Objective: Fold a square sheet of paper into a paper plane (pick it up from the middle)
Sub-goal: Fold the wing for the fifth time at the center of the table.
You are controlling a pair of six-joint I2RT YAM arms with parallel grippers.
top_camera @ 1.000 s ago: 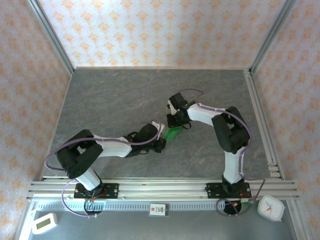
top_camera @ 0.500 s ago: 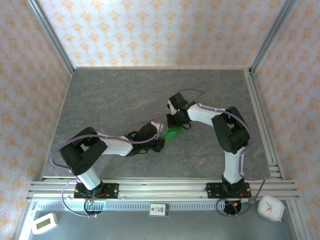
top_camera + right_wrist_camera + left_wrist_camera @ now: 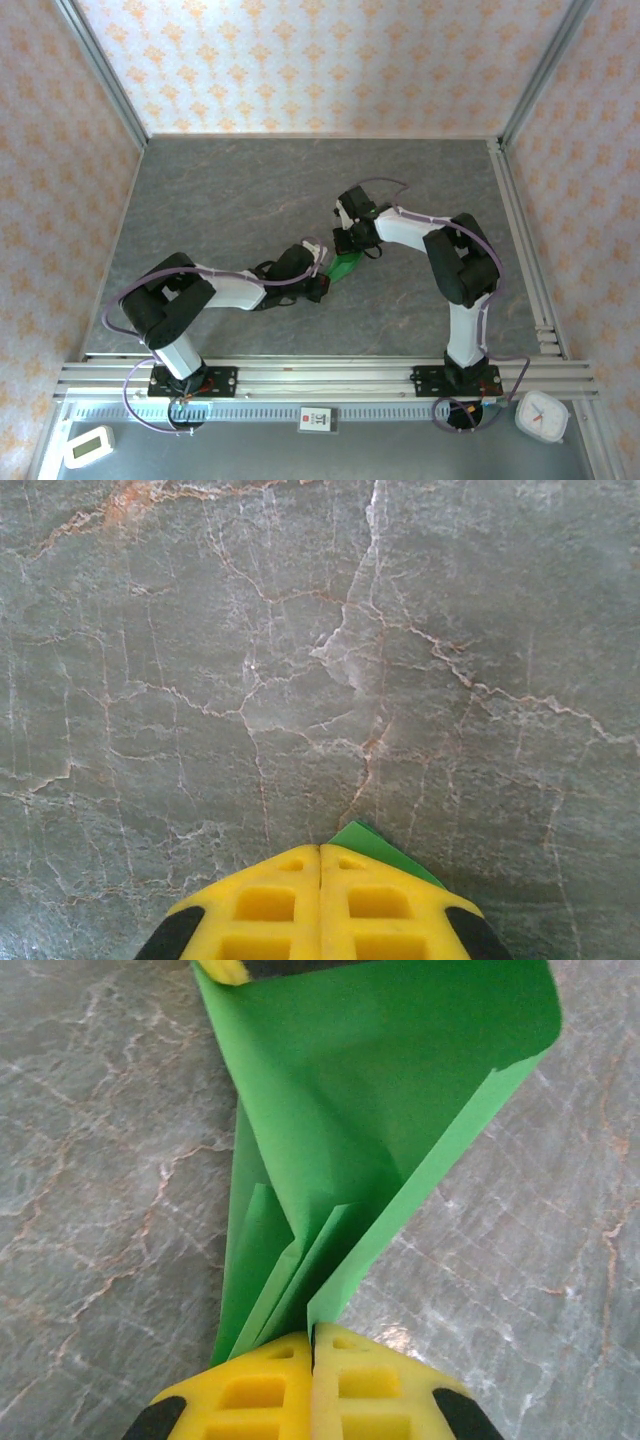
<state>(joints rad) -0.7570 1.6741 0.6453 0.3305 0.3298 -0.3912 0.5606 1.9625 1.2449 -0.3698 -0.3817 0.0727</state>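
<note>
Grey marbled desk [image 3: 230, 200], walled on three sides by patterned panels [image 3: 300, 60]. Both arms reach to the centre. Left hand [image 3: 322, 264] lies at the near-left end of the green paper [image 3: 345, 265]; right hand [image 3: 350, 248] sits at its far end. The paper shows as a small folded patch between them. A white clock [image 3: 541, 415] lies near the right arm's base, off the desk.

Overhead, two close downward wrist views; common paper [image 3: 380, 1110]

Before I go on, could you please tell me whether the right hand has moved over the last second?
No. In the top view the right hand keeps its place near the middle of the desk, shut on the paper.
</note>
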